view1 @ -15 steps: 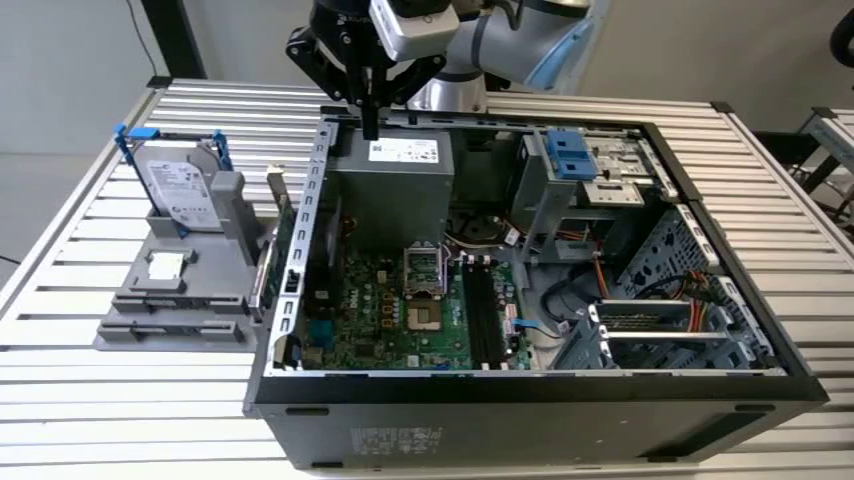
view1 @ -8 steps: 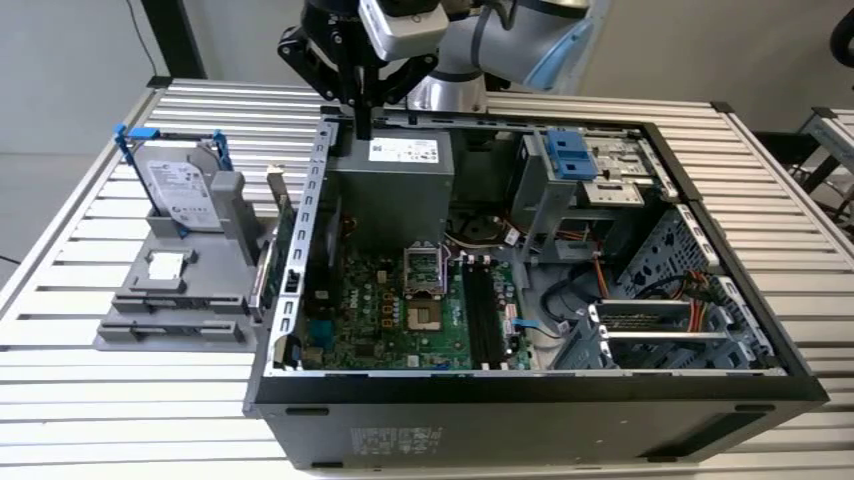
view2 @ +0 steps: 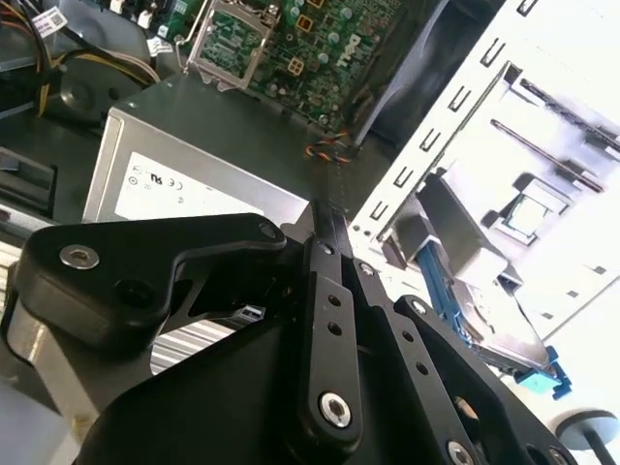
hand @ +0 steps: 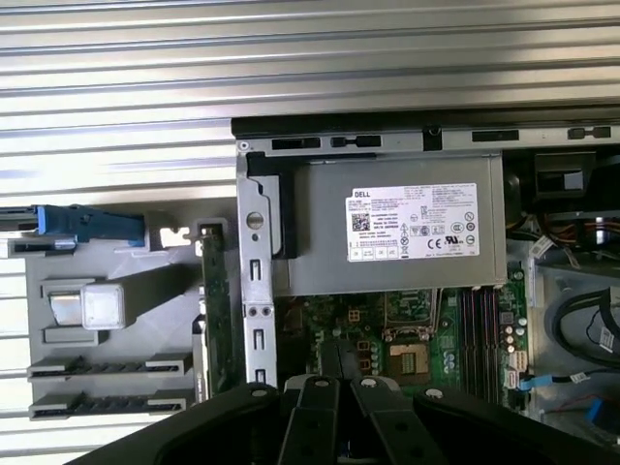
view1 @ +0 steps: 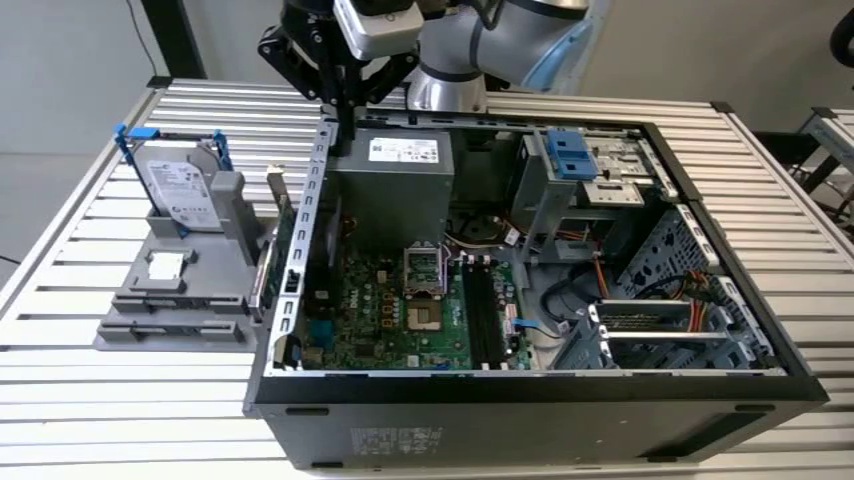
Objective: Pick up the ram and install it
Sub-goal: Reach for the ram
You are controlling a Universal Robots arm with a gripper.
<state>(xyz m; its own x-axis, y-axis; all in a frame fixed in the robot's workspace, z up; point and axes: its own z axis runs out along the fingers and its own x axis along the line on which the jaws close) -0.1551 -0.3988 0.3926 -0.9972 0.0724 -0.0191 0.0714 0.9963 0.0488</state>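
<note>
Jaws of the gripper (view1: 344,128) are pressed together into one narrow dark tip; whether something thin is pinched between them, I cannot tell. In the exterior view this tip points straight down. It hangs above the far corner of the open case (view1: 534,392), on the exterior view's left, close to the power supply (view1: 394,195). It touches nothing that I can see. In the second wrist view the gripper (view2: 327,218) shows above the edge of the power supply (view2: 194,145).

Where the ram is I cannot say with certainty, so I also cannot give its long axis or which way it points. The memory slots (view1: 483,315) on the motherboard (view1: 387,320) are long and dark. They run from the near wall of the case toward the power supply. Whether a stick sits in one of them I cannot tell.

On the table (view1: 107,420), at the exterior view's left of the case, stands a grey holder (view1: 174,300). It carries an upright hard drive (view1: 180,190), and an upright green card (view1: 280,215) stands between holder and case. In the first wrist view the holder has two long narrow grooves (hand: 108,366) that lie crosswise to the memory slots (hand: 480,329). They are too dark inside to see what they contain. The gripper is well apart from the holder.
</note>
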